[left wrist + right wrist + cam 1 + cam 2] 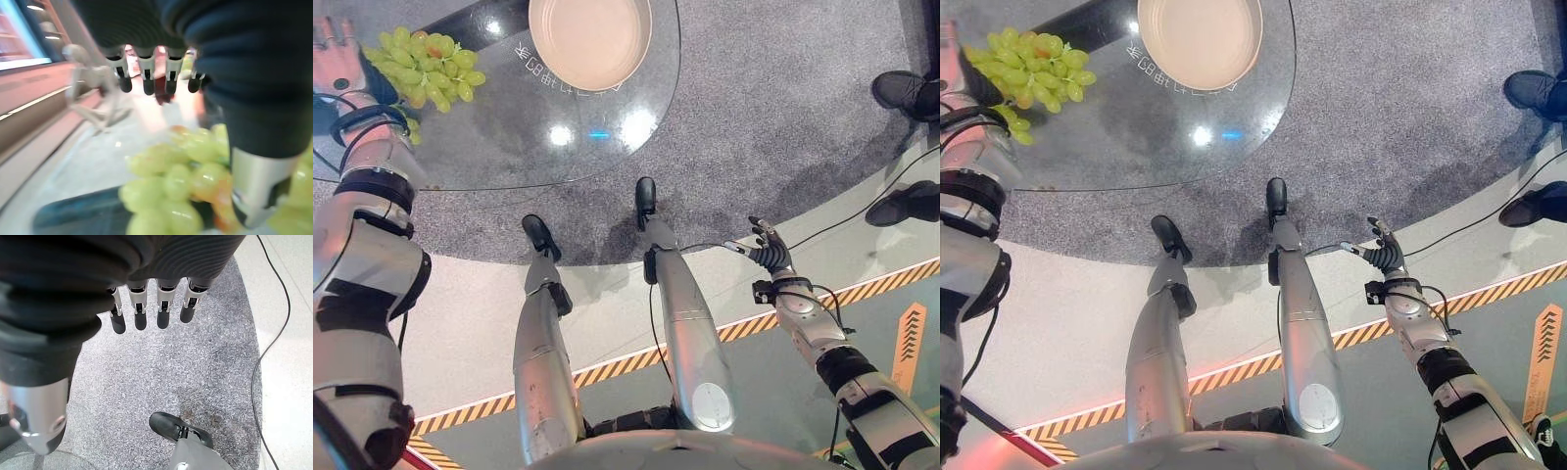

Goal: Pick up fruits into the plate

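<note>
With straight fingers, the left hand (pixel 337 64) hovers beside the grapes (pixel 423 65), well short of the plate (pixel 590 39), so a loose grasp could shed fruit onto the surface (pixel 509 137).

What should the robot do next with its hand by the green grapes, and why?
Probably curl the left hand around the green grapes to grip them. That hand sits right beside the bunch on the glass table with its fingers straight, holding nothing, and the plate close by has no fruit in it. The right hand hangs low, away from the table.
</note>
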You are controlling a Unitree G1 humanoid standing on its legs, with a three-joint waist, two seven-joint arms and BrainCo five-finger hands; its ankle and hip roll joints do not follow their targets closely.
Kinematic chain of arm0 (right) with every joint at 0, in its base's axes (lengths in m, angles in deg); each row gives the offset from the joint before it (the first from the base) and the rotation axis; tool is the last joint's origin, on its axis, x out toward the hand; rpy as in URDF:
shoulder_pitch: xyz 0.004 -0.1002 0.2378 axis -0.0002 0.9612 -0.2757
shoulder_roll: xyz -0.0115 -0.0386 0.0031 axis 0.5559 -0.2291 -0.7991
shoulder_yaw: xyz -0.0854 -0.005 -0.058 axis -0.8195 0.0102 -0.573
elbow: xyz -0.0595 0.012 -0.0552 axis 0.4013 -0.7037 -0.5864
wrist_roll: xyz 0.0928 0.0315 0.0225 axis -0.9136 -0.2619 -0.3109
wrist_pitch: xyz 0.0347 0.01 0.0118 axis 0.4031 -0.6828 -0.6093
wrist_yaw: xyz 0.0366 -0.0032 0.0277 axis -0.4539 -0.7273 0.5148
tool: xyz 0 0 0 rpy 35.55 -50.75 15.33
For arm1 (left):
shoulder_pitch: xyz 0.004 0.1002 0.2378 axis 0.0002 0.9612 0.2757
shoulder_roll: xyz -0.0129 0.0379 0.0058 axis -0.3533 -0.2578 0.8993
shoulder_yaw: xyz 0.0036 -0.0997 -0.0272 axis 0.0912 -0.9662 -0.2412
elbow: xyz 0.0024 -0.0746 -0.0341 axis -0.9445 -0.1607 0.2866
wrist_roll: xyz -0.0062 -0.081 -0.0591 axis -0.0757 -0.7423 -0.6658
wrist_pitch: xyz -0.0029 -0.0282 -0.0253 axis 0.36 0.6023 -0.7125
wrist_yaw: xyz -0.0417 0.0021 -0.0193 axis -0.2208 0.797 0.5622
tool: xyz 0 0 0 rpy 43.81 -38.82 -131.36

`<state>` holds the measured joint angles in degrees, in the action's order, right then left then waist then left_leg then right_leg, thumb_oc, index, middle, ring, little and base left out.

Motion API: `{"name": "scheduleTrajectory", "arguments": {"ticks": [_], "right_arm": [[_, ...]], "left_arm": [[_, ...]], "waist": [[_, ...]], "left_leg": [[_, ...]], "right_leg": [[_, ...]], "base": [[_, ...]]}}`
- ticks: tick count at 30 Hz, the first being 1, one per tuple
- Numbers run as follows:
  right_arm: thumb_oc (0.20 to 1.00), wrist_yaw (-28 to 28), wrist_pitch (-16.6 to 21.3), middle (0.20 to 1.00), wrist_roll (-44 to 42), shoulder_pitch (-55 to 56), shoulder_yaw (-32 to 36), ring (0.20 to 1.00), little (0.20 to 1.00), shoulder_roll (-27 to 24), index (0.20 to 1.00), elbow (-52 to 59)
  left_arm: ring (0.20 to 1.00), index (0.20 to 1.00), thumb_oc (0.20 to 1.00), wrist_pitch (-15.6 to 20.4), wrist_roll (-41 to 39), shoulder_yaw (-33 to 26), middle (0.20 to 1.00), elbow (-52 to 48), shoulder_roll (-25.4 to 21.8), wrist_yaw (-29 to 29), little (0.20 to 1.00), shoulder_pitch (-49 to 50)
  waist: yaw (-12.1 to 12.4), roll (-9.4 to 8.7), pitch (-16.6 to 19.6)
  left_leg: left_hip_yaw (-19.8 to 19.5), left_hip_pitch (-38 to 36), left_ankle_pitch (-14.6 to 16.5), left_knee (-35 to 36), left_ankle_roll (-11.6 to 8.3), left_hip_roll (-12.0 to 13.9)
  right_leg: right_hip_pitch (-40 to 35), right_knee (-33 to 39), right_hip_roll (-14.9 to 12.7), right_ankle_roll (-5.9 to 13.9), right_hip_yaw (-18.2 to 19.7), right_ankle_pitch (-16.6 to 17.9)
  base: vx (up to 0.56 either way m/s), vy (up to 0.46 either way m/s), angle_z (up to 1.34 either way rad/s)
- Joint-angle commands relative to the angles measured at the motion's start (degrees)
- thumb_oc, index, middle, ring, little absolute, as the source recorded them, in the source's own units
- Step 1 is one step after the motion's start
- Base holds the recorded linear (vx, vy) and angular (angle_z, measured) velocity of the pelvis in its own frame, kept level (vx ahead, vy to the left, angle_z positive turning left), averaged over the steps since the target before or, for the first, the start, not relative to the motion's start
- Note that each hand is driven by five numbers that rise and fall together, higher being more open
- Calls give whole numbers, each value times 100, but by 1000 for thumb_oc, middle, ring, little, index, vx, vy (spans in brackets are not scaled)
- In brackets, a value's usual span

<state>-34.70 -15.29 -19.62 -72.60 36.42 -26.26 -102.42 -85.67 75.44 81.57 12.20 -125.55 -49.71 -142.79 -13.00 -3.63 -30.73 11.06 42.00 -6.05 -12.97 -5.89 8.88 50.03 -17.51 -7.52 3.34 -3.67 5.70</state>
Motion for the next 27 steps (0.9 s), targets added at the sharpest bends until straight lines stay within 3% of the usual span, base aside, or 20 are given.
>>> {"name": "scheduleTrajectory", "arguments": {"ticks": [1, 3, 4, 7, 16, 20, 27], "right_arm": [[1000, -51, -31, 1000, -46, 211, 86, 1000, 1000, -239, 1000, 153], [1000, -11, -81, 1000, -27, 178, 84, 1000, 1000, -272, 1000, 170], [1000, 6, -95, 1000, -33, 211, 69, 1000, 1000, -285, 1000, 169], [1000, -26, -117, 1000, 3, 188, 52, 1000, 1000, -312, 1000, 198], [1000, 17, -162, 1000, -71, 130, 234, 1000, 1000, -488, 1000, 244], [1000, 47, -179, 1000, -106, 139, 276, 1000, 1000, -521, 1000, 366], [1000, -66, -148, 1000, -198, 80, 315, 1000, 1000, -557, 1000, 537]], "left_arm": [[1000, 1000, 1000, 468, 259, 210, 1000, 162, -140, -393, 1000, -280], [1000, 1000, 1000, 682, 146, 419, 1000, 123, -80, -819, 1000, -270], [1000, 1000, 1000, 687, 140, 471, 1000, 104, -67, -907, 1000, -215], [1000, 1000, 1000, 829, 93, 686, 1000, 112, -52, -1309, 1000, -168], [1000, 1000, 1000, 568, -77, 961, 1000, 217, -42, -2883, 1000, 45], [1000, 1000, 1000, 353, -209, 858, 1000, 205, -10, -3089, 1000, 140], [1000, 1000, 1000, 70, 171, 706, 1000, 389, -4, -2824, 1000, 269]], "waist": [[-121, -172, 93], [-147, -145, 93], [-146, -128, 93], [-177, -89, 93], [-269, -52, 93], [-276, -69, 93], [-258, -160, 93]], "left_leg": [[-5, 328, 712, -705, 108, -402], [17, 322, 731, -730, 113, -391], [-43, 196, 939, -797, 72, -388], [-14, 198, 948, -834, 70, -375], [66, 267, 959, -895, 49, -324], [80, 291, 963, -900, 52, -314], [66, 355, 965, -918, 37, -298]], "right_leg": [[-231, -204, 462, -42, -58, -692], [-224, -239, 465, -35, -42, -709], [-350, -314, 477, 4, -28, -903], [-341, -325, 469, 14, -16, -898], [-278, -267, 460, 35, 39, -834], [-256, -235, 458, 43, 53, -812], [-218, -173, 454, 55, 48, -759]], "base": [[0, 0, 0], [43, 19, -1], [87, 41, -2], [36, 25, -1], [6, 13, -3], [0, 0, 0], [0, 0, 0]]}}
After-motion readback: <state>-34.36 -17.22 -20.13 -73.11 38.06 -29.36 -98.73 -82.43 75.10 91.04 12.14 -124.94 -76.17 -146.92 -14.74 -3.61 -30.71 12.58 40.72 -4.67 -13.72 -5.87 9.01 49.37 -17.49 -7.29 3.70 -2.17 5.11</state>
